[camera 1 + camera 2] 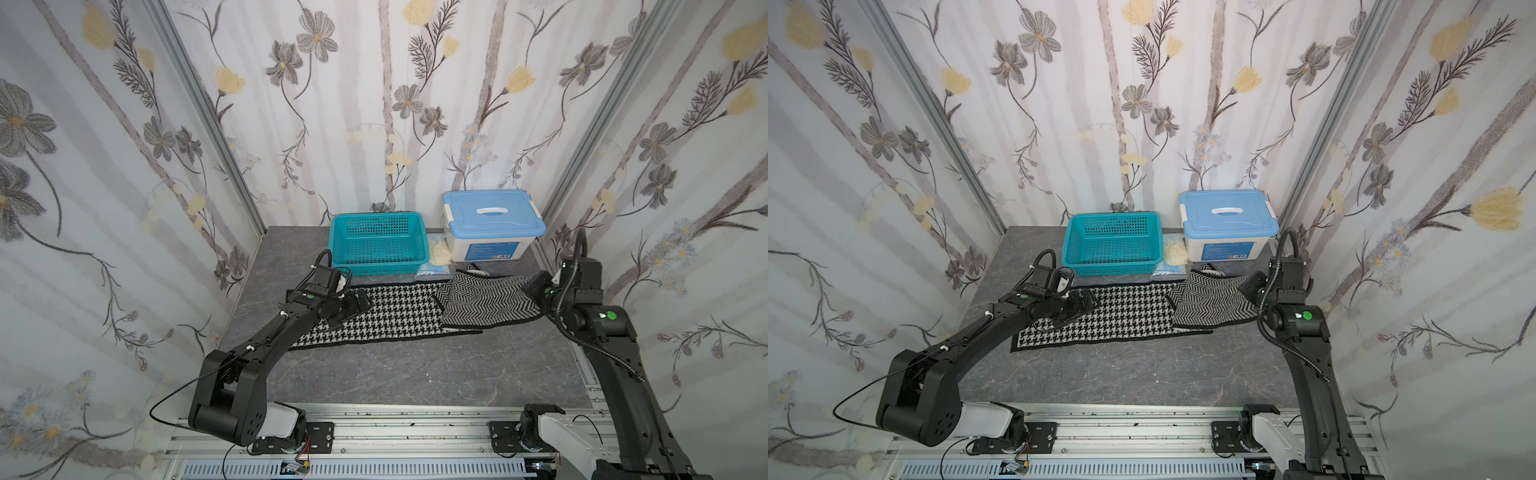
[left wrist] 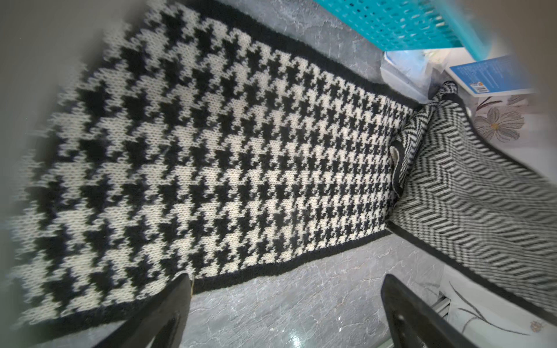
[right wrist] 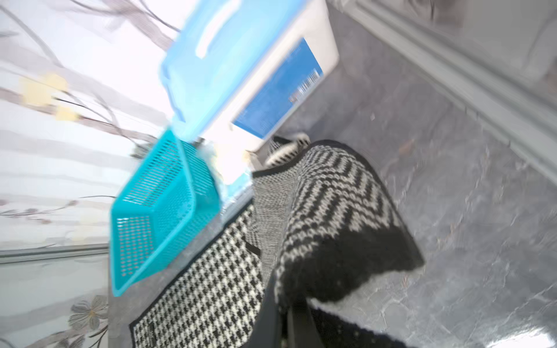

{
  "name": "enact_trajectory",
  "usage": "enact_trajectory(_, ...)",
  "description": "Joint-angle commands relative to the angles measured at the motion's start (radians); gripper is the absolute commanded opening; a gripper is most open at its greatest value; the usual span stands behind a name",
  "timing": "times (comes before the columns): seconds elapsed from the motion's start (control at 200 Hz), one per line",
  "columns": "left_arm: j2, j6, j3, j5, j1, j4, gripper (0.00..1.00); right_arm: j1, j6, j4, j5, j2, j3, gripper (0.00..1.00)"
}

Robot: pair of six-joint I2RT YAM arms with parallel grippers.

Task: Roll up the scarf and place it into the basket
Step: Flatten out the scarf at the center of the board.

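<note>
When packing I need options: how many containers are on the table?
2. The basket stands at the back, middle; the lidded box stands to its right, near the back corner. None looks hidden.

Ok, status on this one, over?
Left gripper open, over houndstooth half. Right gripper shut on scarf, herringbone end. Not yet rolled. Basket empty, nothing blocking.

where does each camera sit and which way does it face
Both top views: high behind the left arm and right arm, facing the back wall; both show, with scarf and basket.
Left wrist: on the left arm, looks along the houndstooth side; open left end effector shows.
Right wrist: on the right arm, looks over the herringbone end; right end effector shut on it.
Shared: every view shows scarf and basket.
</note>
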Motion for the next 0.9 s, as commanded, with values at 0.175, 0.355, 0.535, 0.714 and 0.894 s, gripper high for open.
enact_trajectory(0.175, 0.096, -0.005, 0.010, 0.038, -0.004, 0.034, 1.00, -0.031, -0.244, -0.273, 0.058, 0.182, 0.660, 0.00)
enact_trajectory(0.355, 0.147, -0.016, 0.074, 0.015, -0.063, 0.044, 1.00, -0.087, -0.321, -0.529, 0.001, 0.455, 1.280, 0.00)
enact_trajectory(0.535, 0.224, -0.121, 0.076, 0.005, -0.115, 0.134, 1.00, -0.232, -0.264, -0.575, -0.171, 0.616, 1.558, 0.00)
enact_trajectory(0.714, 0.328, -0.137, 0.117, -0.039, -0.142, 0.143, 1.00, -0.245, -0.303, -0.592, -0.348, 0.677, 1.553, 0.00)
enact_trajectory(0.894, 0.380, -0.082, 0.158, -0.108, -0.153, 0.004, 1.00, -0.203, -0.418, -0.663, -0.424, 0.703, 1.548, 0.00)
